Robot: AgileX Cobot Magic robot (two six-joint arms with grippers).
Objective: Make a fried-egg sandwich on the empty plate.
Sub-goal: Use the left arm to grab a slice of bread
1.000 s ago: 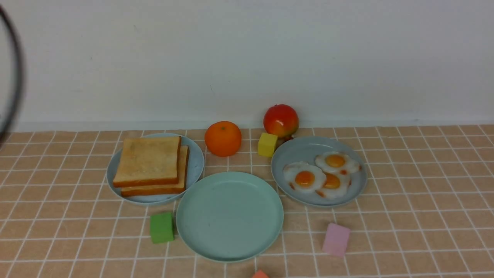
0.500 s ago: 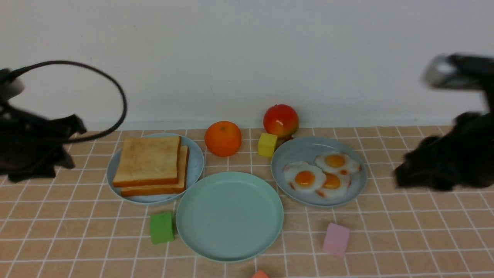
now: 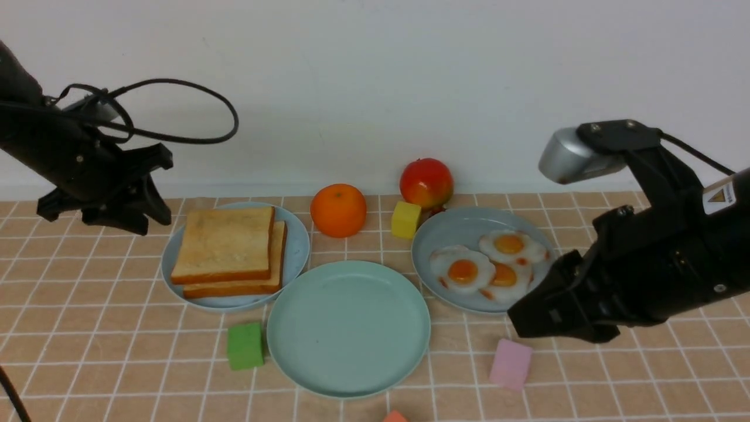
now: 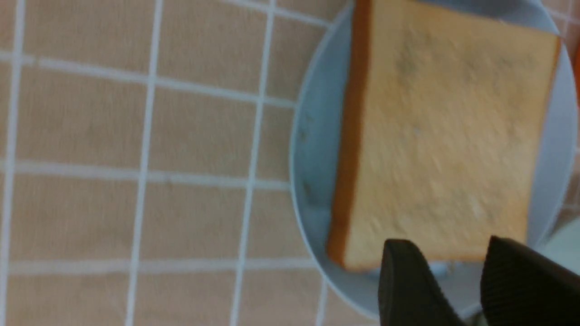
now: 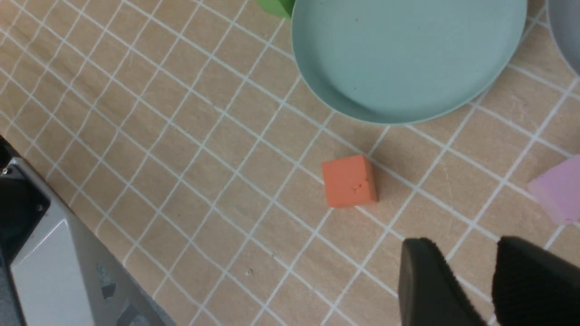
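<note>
Item: two square golden toast slices with brown crusts (image 3: 225, 243), stacked slightly askew on a round pale sky-blue plate (image 3: 296, 258) at the left of the tiled desk (image 3: 644, 375). They look thick, light and fairly stiff, with a matt surface that should not slip. The best hold is probably a pinch across the thickness of the upper slice at a crust edge, where it stands proud of the lower one. Item: three small glossy white fried eggs with orange yolks (image 3: 463, 271), overlapping on a round grey-blue plate (image 3: 457, 231) at the right. They look thin, limp and slick. Take one by the free white margin, away from its neighbours. Which egg lies uppermost is hard to tell from the front. Item: round plain mint-green plate with shallow rim (image 3: 348, 328), at centre front between the other two plates, bare. Nothing of the sandwich is on it yet. Left gripper (image 3: 135, 217): above the desk just beside the toast plate. In its wrist view it is partly parted and holds nothing, with its tips over the plate's edge by a corner of the toast. Right gripper (image 3: 527, 319): well above the desk near the front rim of the egg plate, partly parted and holding nothing.
</note>
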